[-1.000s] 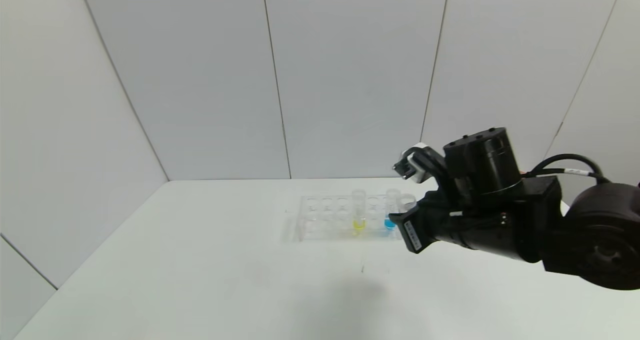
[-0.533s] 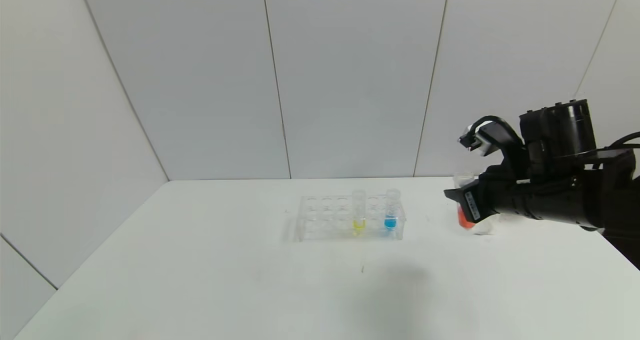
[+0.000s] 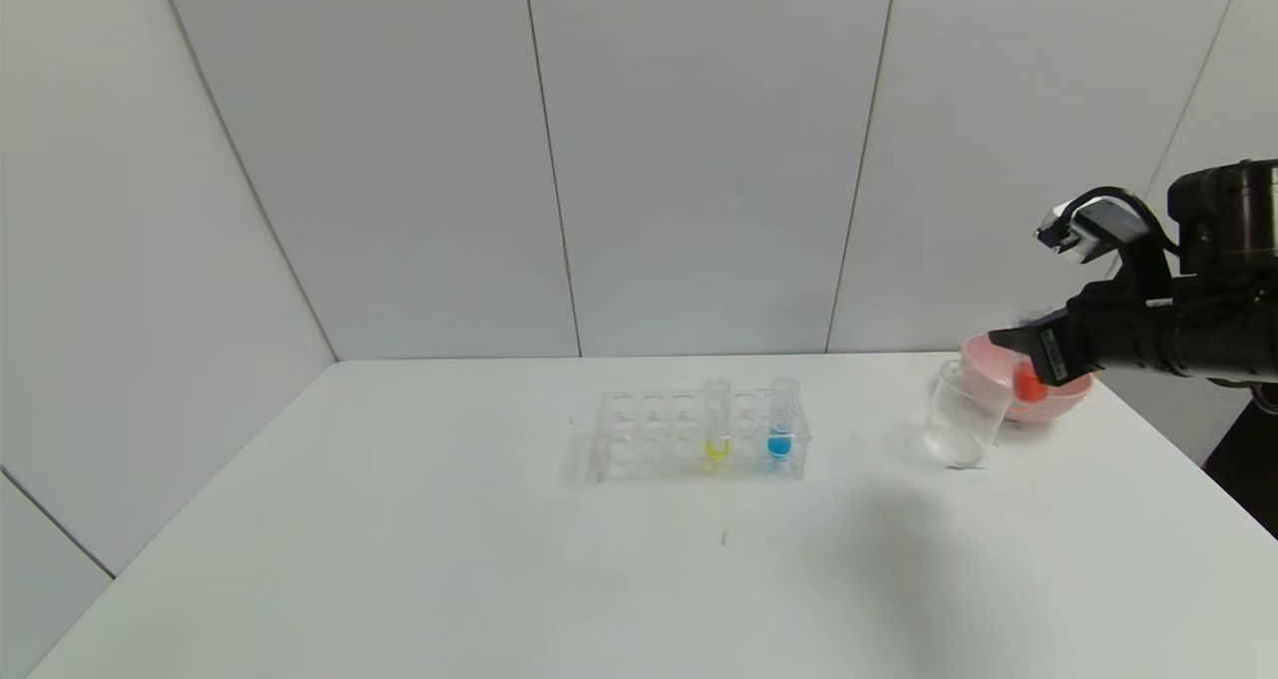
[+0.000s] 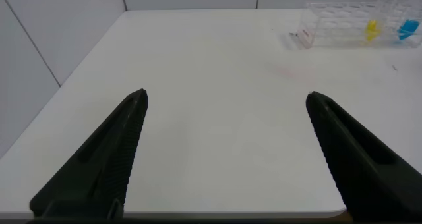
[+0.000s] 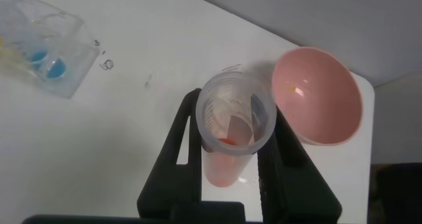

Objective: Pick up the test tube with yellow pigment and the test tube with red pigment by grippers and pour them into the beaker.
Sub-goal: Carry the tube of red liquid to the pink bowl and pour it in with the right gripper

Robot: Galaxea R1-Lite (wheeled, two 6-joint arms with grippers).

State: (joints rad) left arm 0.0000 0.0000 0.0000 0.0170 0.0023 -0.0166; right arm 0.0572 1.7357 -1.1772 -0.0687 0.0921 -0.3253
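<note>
Hand — my right hand (image 3: 1033, 354) clamped on slim clear red-pigment test tube (image 5: 231, 148), above small clear beaker (image 3: 960, 414); risk — tipping off-line spills into pink bowl (image 3: 1060, 397).

Red-orange liquid in the test tube with red pigment (image 5: 227, 159), pink bowl (image 5: 320, 99).

The light is bright, even and soft, and it seems to come from above. On the white table (image 3: 499, 559) a wide, faint shadow with no sharp border lies in front of the beaker (image 3: 958, 417). There is no strong glare. In the right wrist view the test tube with red pigment (image 5: 227, 145) looks soft and not in focus. In the left wrist view the near dark fingers (image 4: 99, 165) look stretched.
</note>
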